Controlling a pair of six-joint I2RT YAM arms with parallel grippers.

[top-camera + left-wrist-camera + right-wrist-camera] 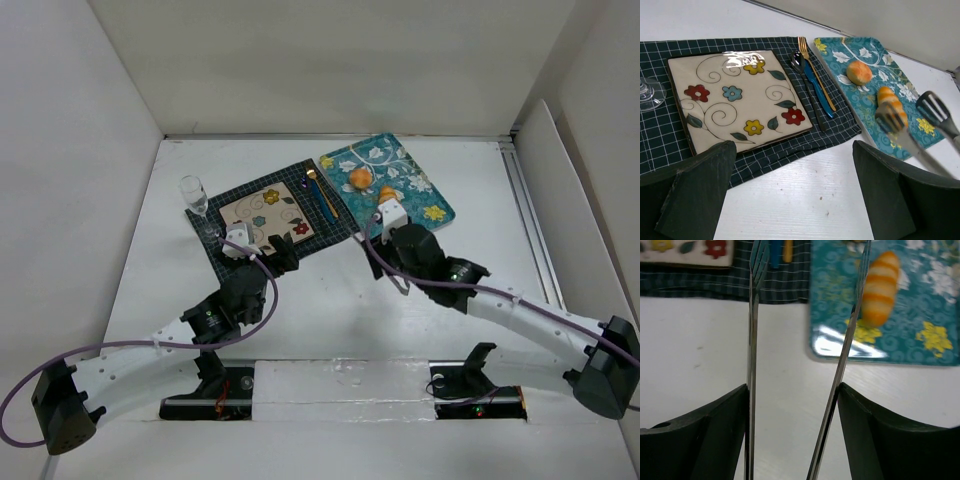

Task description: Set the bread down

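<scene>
Tongs [751, 340] are clamped in the right end effector [792, 387], pads squeezing both blades from the outside, though the blade tips are apart with nothing between them yet. Going outward in the right wrist view, the striped bread roll [879, 287] sits in the upper right of the frame on the teal tray [900, 347]. It's just past the right-hand blade, so outside the gap, not in it. The other blade tip hangs over the dark placemat [700, 285]. The roll's long axis runs almost up-down in that frame, roughly parallel to the blades, so I reckon the tongs need to slide toward frame right to straddle it across its narrow width.

The right arm is clearly the nearer one. In the top view it stretches from the lower right corner diagonally up to the tray's near edge. The left end effector [794, 150] is spread and empty, well above the tabletop [790, 200] by the placemat, facing the flowered plate [735, 95].
</scene>
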